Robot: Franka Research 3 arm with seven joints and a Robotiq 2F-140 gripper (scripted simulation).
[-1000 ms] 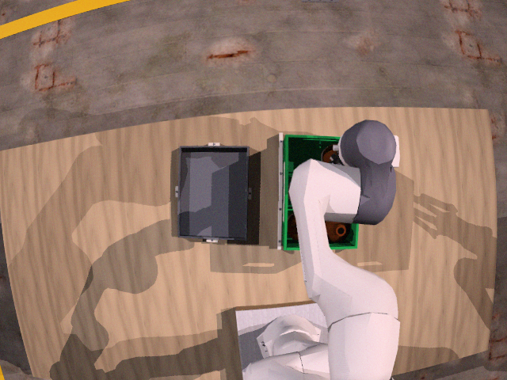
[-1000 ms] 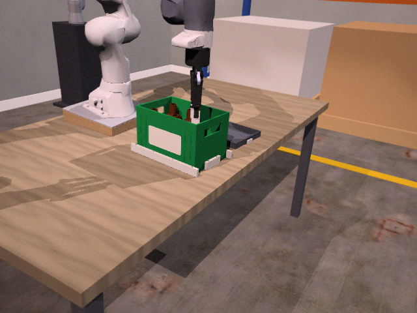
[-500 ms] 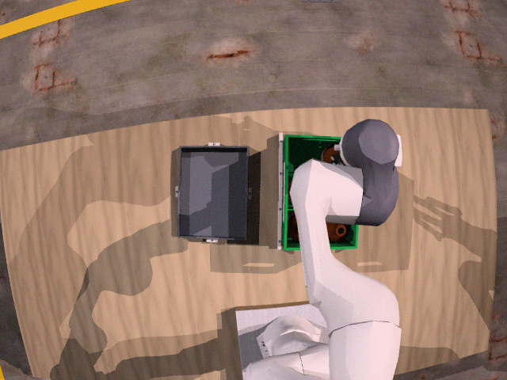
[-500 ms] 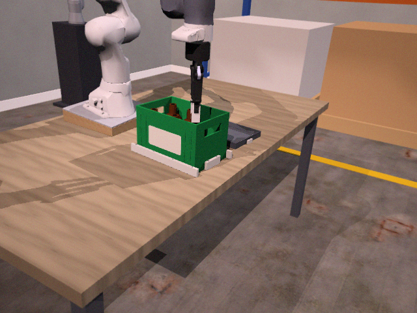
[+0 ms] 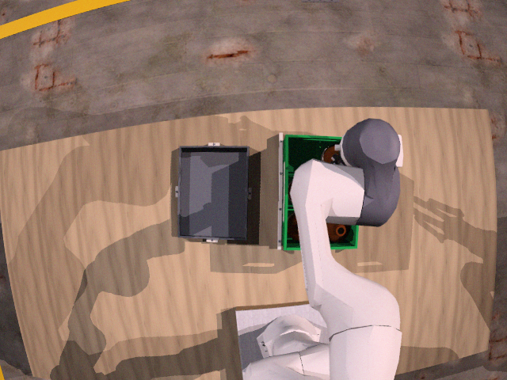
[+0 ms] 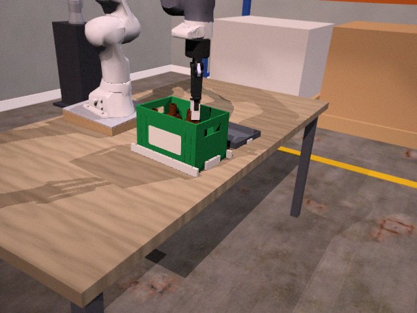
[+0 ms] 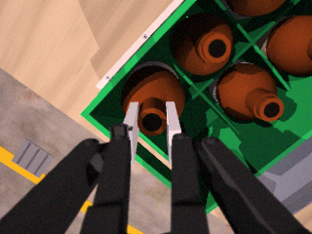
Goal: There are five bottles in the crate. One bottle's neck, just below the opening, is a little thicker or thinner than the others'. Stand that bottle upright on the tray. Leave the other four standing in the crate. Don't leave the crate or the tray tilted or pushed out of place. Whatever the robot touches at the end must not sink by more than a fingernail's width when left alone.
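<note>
A green crate (image 6: 182, 133) stands on the wooden table and holds several brown bottles. In the wrist view my gripper (image 7: 152, 115) is shut on the neck of the brown bottle (image 7: 152, 99) in a corner cell of the crate (image 7: 210, 107). The bottle's body stands in its cell. Two other bottles (image 7: 207, 49) (image 7: 251, 97) stand upright in the cells beside it. In the side view my fingers (image 6: 195, 113) reach down into the crate's near corner. The dark grey tray (image 5: 212, 191) lies empty to the left of the crate in the overhead view.
White stop strips (image 6: 165, 160) lie along the crate's base. My arm's base (image 6: 109, 101) stands on a plate behind the crate. The table edge (image 6: 275, 148) runs close to the crate and tray. Large boxes (image 6: 269, 50) stand beyond the table.
</note>
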